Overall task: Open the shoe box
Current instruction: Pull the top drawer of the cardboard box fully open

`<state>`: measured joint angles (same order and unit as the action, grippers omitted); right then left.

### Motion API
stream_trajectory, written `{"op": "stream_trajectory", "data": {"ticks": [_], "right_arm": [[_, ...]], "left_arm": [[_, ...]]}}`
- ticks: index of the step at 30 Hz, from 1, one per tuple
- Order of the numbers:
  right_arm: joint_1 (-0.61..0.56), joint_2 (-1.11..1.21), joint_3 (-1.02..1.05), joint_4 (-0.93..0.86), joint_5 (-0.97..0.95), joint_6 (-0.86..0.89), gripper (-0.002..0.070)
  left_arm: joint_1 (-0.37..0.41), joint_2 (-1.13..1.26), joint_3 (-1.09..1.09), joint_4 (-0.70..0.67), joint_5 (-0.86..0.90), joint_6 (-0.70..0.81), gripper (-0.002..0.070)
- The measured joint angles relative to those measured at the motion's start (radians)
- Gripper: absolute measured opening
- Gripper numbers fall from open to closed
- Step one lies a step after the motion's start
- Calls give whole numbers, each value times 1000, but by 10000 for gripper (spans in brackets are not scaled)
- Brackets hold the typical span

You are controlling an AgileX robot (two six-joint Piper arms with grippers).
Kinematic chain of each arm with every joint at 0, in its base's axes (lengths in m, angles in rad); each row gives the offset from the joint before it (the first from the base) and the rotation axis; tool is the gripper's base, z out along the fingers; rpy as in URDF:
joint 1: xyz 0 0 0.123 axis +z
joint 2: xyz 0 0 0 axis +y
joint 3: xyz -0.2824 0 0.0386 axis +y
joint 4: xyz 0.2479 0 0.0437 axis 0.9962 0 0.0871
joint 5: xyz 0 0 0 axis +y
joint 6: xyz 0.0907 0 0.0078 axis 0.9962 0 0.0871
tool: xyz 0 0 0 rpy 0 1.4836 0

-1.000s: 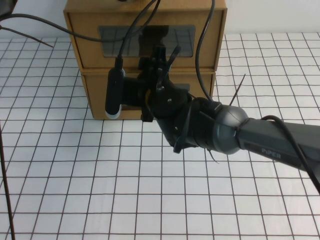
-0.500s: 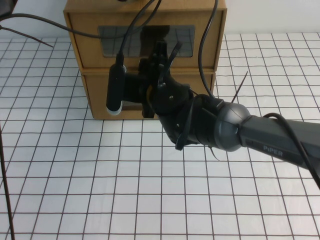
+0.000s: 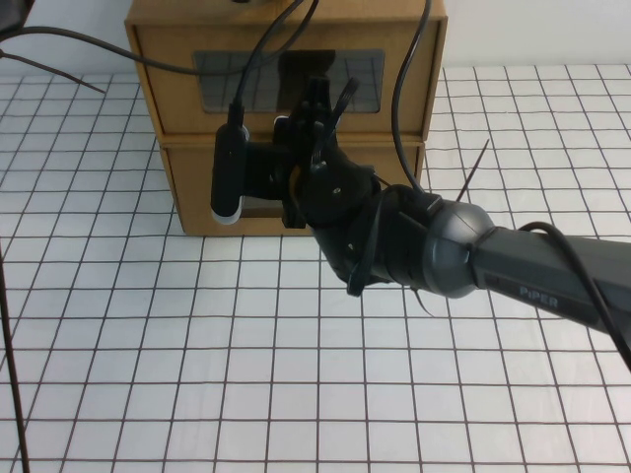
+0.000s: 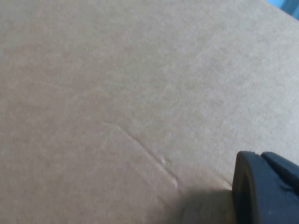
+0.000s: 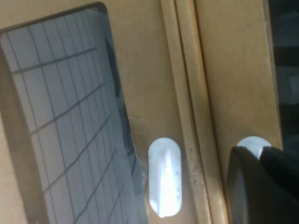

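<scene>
- The shoe box [image 3: 168, 69] stands closed at the far side of the worktop [image 3: 197, 345].
- The right hand [image 3: 317, 106] is up against its front; I cannot tell its grip.
- The left hand [image 4: 264, 189] is close to plain cardboard; its grip is unclear too.

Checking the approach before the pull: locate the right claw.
High view, centre: the right claw is at the front of the stacked shoe boxes, before the upper window; the left claw shows only in its wrist view, against plain cardboard.

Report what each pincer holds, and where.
Right pincer looks closed at a white tab on the shoe box front; grip unconfirmed. Left pincer beside bare cardboard, nothing visibly held.
</scene>
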<state>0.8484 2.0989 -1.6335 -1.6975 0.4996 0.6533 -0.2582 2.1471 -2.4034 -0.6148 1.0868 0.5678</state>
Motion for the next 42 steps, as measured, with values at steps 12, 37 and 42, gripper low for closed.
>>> {"op": "stream_trajectory", "data": {"ticks": [12, 37, 42], "right_arm": [[18, 0, 0, 6, 43, 0, 11], [127, -180, 239, 118, 76, -25, 7], [163, -219, 294, 158, 80, -25, 7]], "left_arm": [[0, 0, -1, 2, 2, 0, -2], [0, 0, -1, 2, 7, -20, -2], [0, 0, -1, 2, 9, -22, -2]]}}
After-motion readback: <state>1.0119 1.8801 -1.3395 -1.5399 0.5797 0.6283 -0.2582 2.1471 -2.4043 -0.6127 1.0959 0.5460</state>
